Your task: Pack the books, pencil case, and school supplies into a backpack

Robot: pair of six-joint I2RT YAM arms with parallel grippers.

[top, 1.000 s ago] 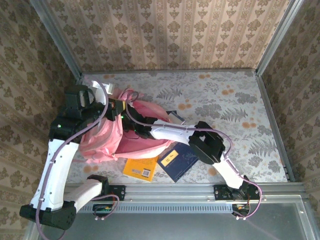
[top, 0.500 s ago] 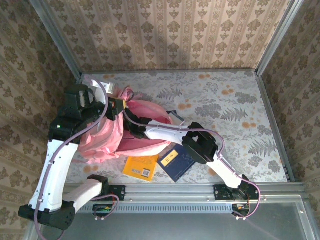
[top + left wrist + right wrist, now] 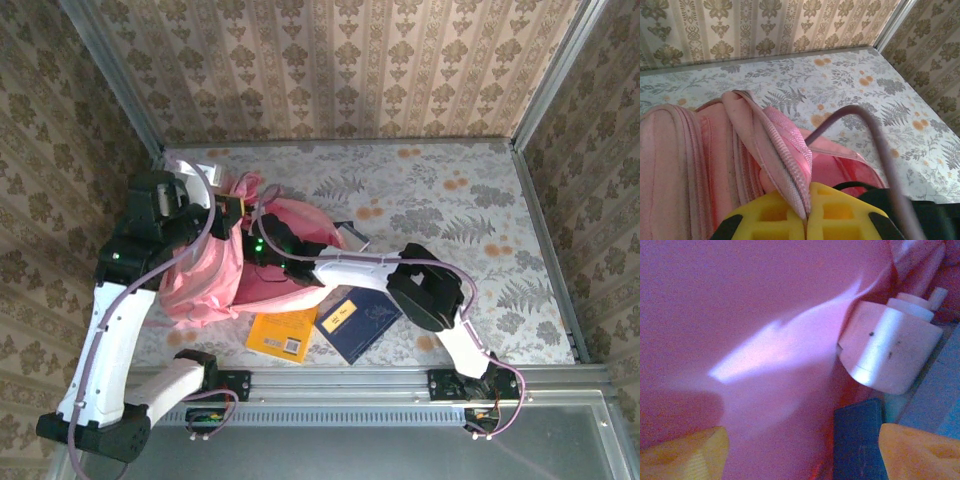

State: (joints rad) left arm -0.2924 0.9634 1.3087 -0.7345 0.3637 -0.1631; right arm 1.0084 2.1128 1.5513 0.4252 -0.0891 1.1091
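While the left claw (image 3: 806, 216) pinches the backpack (image 3: 695, 155) by its zip edge, the right claw (image 3: 802, 450) sits spread inside the pink interior.

- A staged robot test booth.
- Beige damask paper on the walls (image 3: 330, 70), joined by bare metal posts (image 3: 553, 80).
- Fern-print sheet over the counter (image 3: 470, 220); two robot arms (image 3: 110, 330) bolted to a metal rail (image 3: 340, 385).

arms (image 3: 108, 335): white links, black joints | cables (image 3: 855, 109): lilac, looping | tool fingers (image 3: 840, 216): yellow, moulded | wrist light (image 3: 258, 244): green
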